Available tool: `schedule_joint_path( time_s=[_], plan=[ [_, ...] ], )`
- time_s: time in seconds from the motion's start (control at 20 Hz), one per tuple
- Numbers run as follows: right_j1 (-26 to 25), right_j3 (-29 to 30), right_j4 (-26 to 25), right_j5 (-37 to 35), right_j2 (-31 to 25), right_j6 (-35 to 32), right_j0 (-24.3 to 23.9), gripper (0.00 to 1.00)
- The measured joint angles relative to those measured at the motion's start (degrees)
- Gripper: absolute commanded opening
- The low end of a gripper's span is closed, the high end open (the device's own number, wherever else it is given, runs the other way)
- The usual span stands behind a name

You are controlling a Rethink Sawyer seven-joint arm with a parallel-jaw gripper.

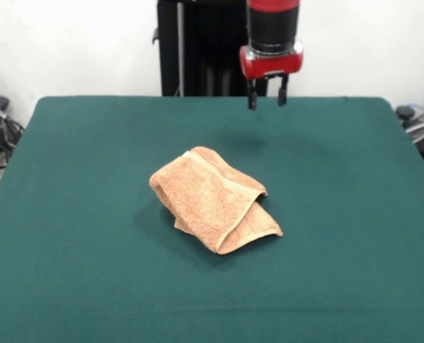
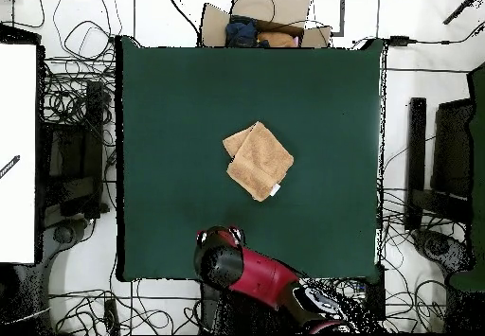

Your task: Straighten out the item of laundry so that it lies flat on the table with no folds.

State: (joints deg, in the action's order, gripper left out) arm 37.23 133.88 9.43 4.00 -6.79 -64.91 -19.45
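The item of laundry (image 1: 213,198) is a peach-orange terry towel lying folded over itself near the middle of the dark green table (image 1: 69,214). From overhead the towel (image 2: 259,160) looks like a doubled-up pad with a white tag at its lower right corner. My gripper (image 1: 267,93) hangs in the air above the far part of the table, beyond the towel and a little to its right, well apart from it. Its two dark fingers are spread with nothing between them. Overhead, the red arm head (image 2: 220,256) sits over the table's near edge and hides the fingers.
A cardboard box (image 2: 265,22) with cloths stands off the table's top edge in the overhead view. Cables and dark equipment (image 2: 80,152) line both sides of the table. A white board (image 2: 19,152) lies at the left.
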Motion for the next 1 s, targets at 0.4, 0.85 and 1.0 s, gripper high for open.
schedule_joint_path(
  time_s=[0.4,0.85,1.0],
  plan=[
    [0.3,0.1,0.0,-2.8,2.0,0.0,1.8,1.00],
    [0.5,0.0,0.0,-6.1,4.2,0.0,3.1,1.00],
    [0.1,0.1,0.0,-6.1,4.2,0.0,2.9,1.00]
  ],
)
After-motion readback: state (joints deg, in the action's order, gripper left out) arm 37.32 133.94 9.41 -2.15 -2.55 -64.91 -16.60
